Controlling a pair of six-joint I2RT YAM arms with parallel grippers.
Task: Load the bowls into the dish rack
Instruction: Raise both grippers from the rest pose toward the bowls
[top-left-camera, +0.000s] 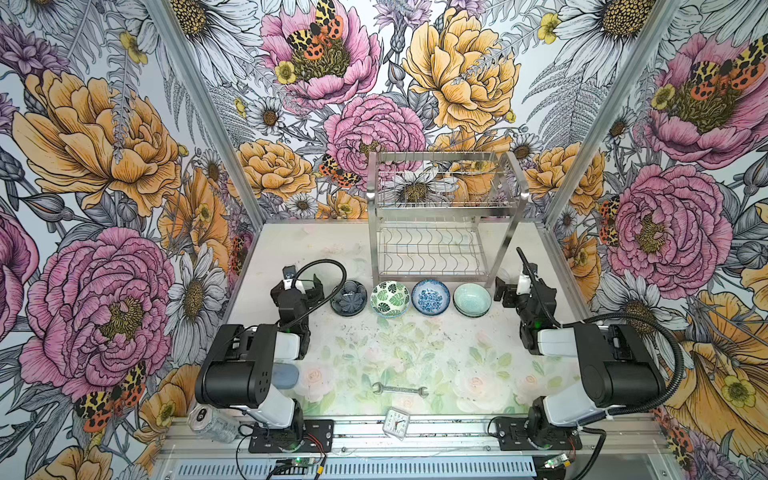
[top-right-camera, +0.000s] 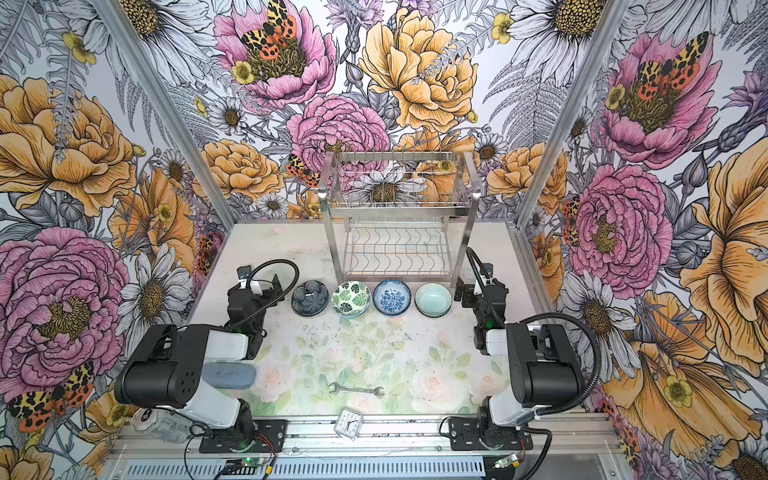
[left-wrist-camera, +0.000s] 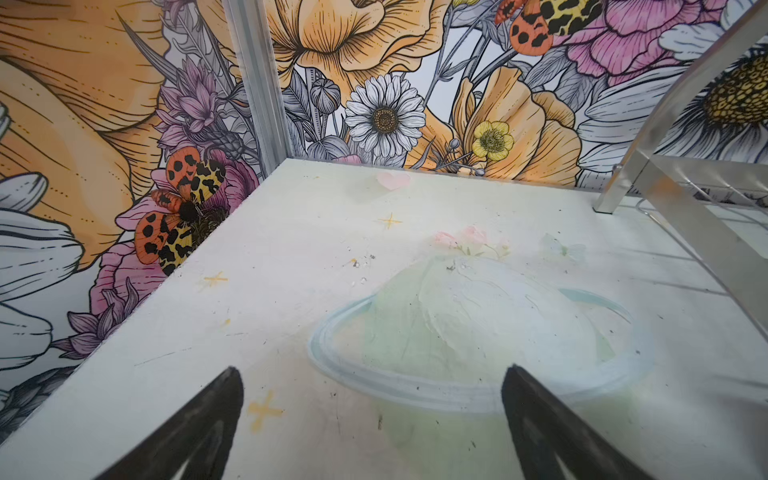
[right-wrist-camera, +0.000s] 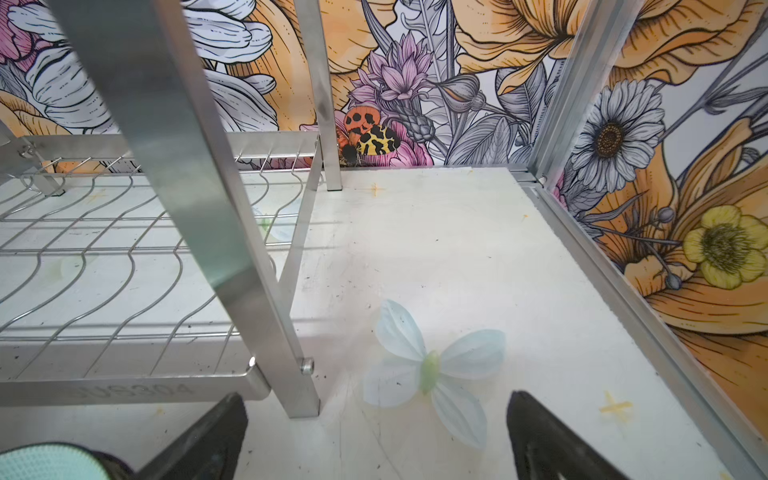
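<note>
Several bowls stand in a row in front of the dish rack (top-left-camera: 444, 216) in both top views: dark grey-blue (top-left-camera: 349, 298), green-leaf (top-left-camera: 390, 297), blue floral (top-left-camera: 431, 296) and pale celadon (top-left-camera: 472, 298). The steel rack's two tiers hold nothing. My left gripper (top-left-camera: 302, 284) is open just left of the dark bowl, and in the left wrist view only bare table lies between its fingertips (left-wrist-camera: 216, 415). My right gripper (top-left-camera: 512, 287) is open right of the celadon bowl (right-wrist-camera: 45, 463), next to the rack's front leg (right-wrist-camera: 299, 374).
A wrench (top-left-camera: 400, 389) and a small clock (top-left-camera: 397, 422) lie near the front edge. A grey-blue oblong pad (top-left-camera: 286, 376) and a clear jar (top-left-camera: 210, 422) sit under the left arm. Flowered walls close in three sides.
</note>
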